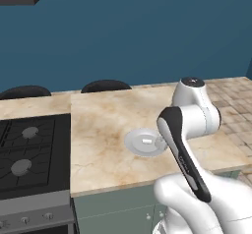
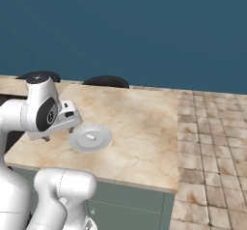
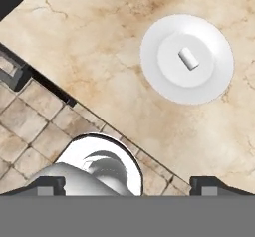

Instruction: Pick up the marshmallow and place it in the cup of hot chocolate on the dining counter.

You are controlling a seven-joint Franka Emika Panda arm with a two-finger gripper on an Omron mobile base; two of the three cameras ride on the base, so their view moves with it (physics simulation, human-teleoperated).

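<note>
hand view, fingers point(image 3: 127, 185) wide apart, holding nothing

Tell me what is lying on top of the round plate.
A single small white marshmallow lies on its side near the middle of the plate, with nothing else on it. The counter under the plate is bare.

Lighting even and bright, diffuse, source not identifiable. Rendering slightly soft throughout. No glare on the beige marble-patterned table point(image 1: 108, 125); shadows faint.
</note>
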